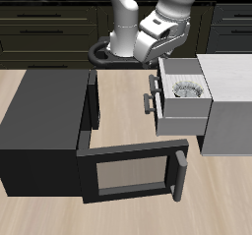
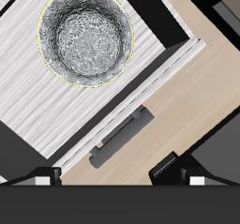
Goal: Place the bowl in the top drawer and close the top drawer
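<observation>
The silvery-grey bowl rests upright inside the top drawer, which stands pulled out of its light grey cabinet. The wrist view looks straight down on the bowl, lying on the drawer's pale inside. The dark bar handle runs along the drawer's front. My gripper hangs above the drawer's front, apart from the bowl. It is open and nothing lies between its fingertips, with the gripper over the handle side of the drawer.
A large black box stands beside the drawer, and its glass-fronted door hangs open toward the light grey cabinet. The door's bar handle sits close to the drawer's corner. The light grey cabinet holds the drawer.
</observation>
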